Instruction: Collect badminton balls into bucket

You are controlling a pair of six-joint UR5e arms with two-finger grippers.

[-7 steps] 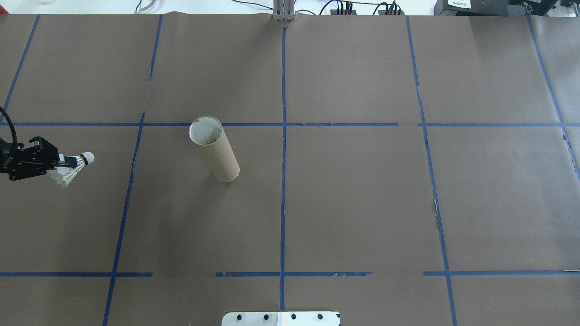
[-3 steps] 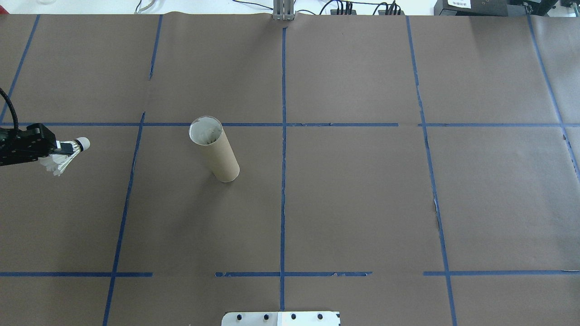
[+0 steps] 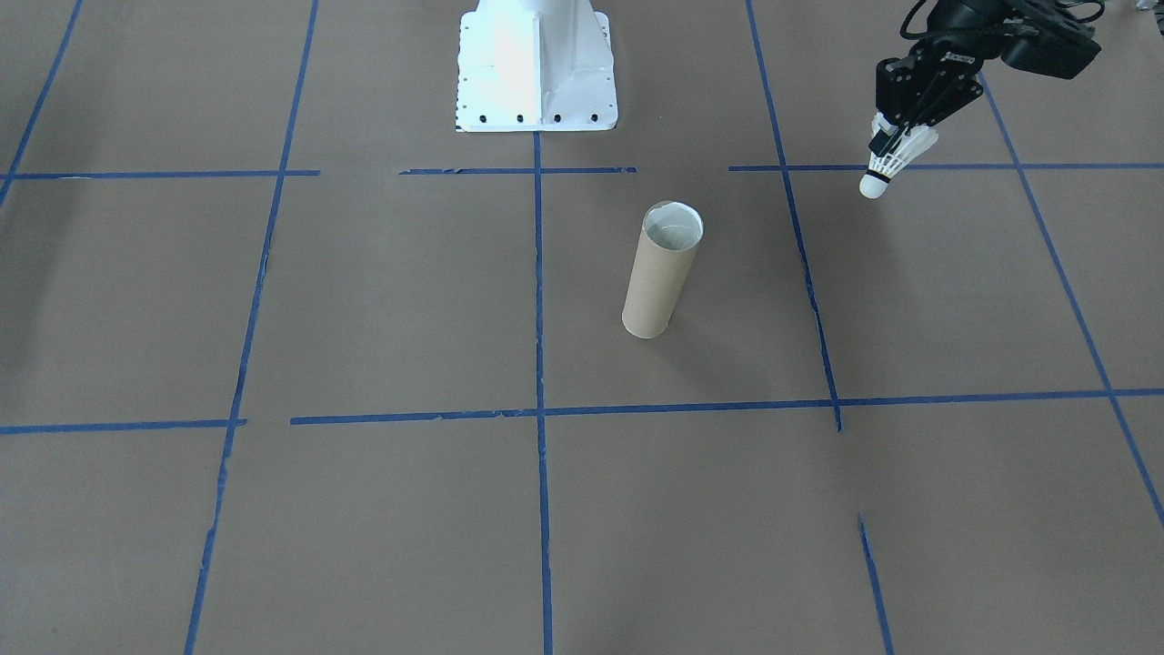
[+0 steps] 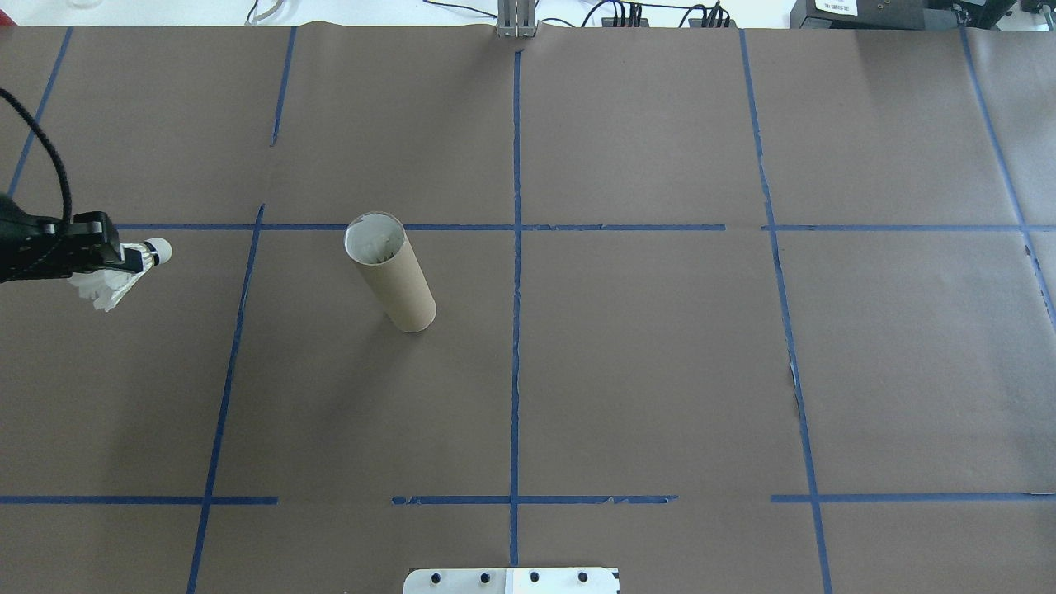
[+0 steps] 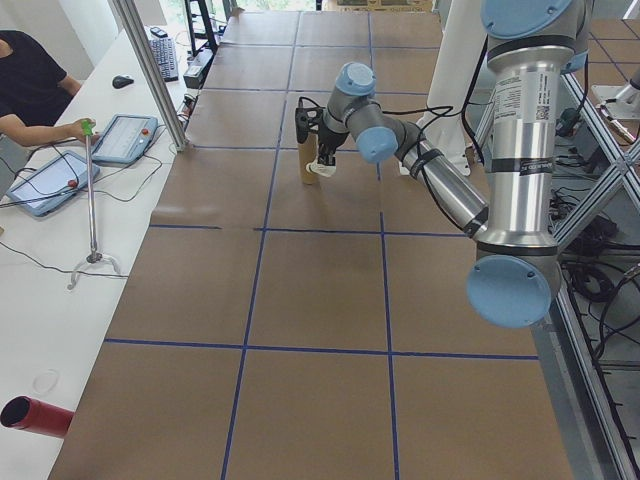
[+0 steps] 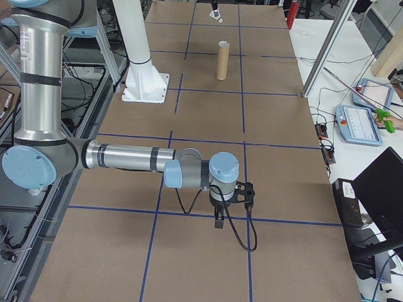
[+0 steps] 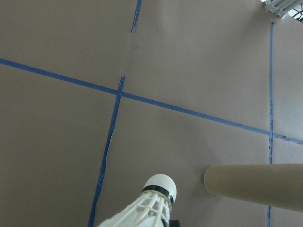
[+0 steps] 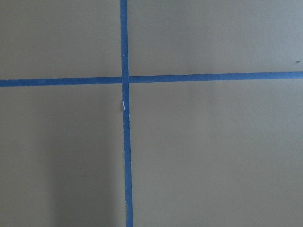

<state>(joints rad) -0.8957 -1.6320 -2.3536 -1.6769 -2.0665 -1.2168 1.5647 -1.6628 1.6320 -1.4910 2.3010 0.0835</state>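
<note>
At far left, clear of the table point(image 4: 660, 371): left gripper point(image 4: 132, 257), clamped on the shuttlecock point(image 3: 889, 162), pinching the base of the feathers just behind the thin black band. Probably gripped there to leave the cork free to enter first and to spare most of the skirt from crushing. Carried high, presumably to clear the rim ahead.

Long axis of the shuttlecock tilted rather than plumb: cork lowest and pointing right, towards the bucket point(image 4: 389, 276); feathers trailing up and back to the left, under the fingers. Needs straightening to cork-down before release, judging by the narrow mouth.

Further right, well apart from the shuttlecock: bucket standing upright on the paper, long axis vertical, open mouth up, pale inside showing. Something whitish perhaps in it; cannot tell what. Set near the centre tape line, seemingly within easy reach of the left arm.

Right end, seen only from the side camera: right gripper point(image 6: 219, 217) parked high over a tape crossing, away from the work. Cannot tell whether spread or closed.
</note>
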